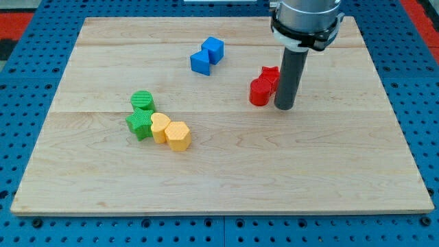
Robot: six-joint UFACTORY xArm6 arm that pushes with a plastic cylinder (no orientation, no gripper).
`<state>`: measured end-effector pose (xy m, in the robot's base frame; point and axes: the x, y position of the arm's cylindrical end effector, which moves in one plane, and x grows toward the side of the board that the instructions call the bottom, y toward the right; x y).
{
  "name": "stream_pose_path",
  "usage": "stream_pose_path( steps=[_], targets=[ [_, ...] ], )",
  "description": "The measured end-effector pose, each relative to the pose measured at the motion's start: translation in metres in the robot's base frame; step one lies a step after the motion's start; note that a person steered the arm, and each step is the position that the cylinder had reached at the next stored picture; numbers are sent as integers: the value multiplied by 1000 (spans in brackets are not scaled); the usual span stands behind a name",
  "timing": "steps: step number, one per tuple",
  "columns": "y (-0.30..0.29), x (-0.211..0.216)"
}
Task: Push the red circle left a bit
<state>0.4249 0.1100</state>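
The red circle [259,91] lay close by, at the view's left of my tip [285,107], a jawless rod tool holding nothing.

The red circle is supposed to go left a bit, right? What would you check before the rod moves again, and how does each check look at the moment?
1. My tip is on the view's right side of the red circle, the side to push from: ok.
2. Tip actually touching the red circle: cannot tell; they look very close.
3. Path to the view's left of the red circle free of blocks: ok.
4. The red star-like block sits against the circle, behind it; whether it gets dragged along: cannot tell.
5. Blue blocks stay clear of a short push: ok.
6. Room on the wooden board: ok.
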Motion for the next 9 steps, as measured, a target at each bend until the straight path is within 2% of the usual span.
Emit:
stream_pose_path(
  steps=[2,4,9],
  targets=[
    [4,-18],
    [-17,-22],
    [-110,-24]
  ],
)
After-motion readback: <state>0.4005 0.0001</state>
